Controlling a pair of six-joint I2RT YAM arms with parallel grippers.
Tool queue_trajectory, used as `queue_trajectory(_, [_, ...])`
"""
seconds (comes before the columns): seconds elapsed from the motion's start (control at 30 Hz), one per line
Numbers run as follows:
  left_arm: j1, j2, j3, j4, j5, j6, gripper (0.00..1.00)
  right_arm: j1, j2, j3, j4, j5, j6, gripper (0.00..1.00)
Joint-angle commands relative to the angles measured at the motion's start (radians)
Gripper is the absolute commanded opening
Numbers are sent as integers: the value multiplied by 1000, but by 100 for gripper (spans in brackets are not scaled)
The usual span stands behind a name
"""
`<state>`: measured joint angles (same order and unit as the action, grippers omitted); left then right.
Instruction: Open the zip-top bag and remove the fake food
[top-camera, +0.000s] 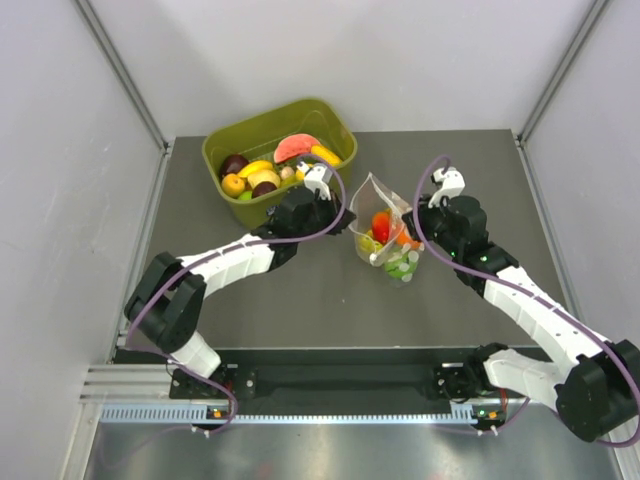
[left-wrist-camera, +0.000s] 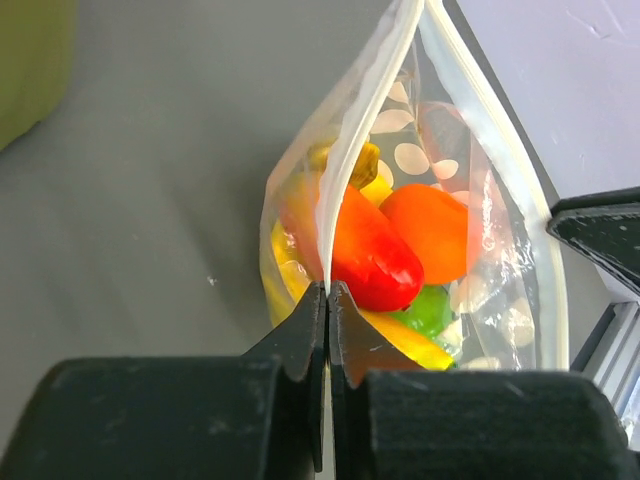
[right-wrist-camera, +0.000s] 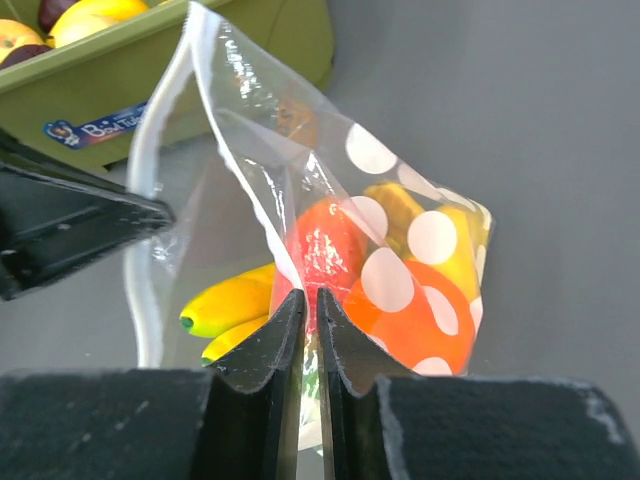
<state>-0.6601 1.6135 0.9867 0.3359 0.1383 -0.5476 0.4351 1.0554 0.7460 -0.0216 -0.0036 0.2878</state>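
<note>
The clear zip-top bag (top-camera: 385, 228) with white dots hangs between my two grippers above the dark table, its mouth pulled open. My left gripper (left-wrist-camera: 328, 290) is shut on one lip of the bag (left-wrist-camera: 345, 190). My right gripper (right-wrist-camera: 310, 298) is shut on the opposite lip of the bag (right-wrist-camera: 250, 190). Inside the bag lies the fake food: a red piece (left-wrist-camera: 372, 252), an orange piece (left-wrist-camera: 432, 228), a green piece (left-wrist-camera: 430, 310) and a yellow banana bunch (right-wrist-camera: 225, 303). From above, my left gripper (top-camera: 350, 218) is at the bag's left and my right gripper (top-camera: 415, 215) at its right.
An olive-green tub (top-camera: 225, 150) with several other toy fruits, among them a pink watermelon slice (top-camera: 295, 147) and dark purple fruit (top-camera: 234, 164), stands at the back left, just behind my left wrist. Grey walls enclose the table on three sides.
</note>
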Motion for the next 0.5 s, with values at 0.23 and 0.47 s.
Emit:
queue_trajectory(0.23, [20, -141, -39, -72, 24, 64, 0, 11, -9, 41, -4, 19, -19, 6])
queue_trajectory(0.47, [34, -205, -60, -181, -40, 123, 0, 13, -40, 49, -31, 57, -38, 5])
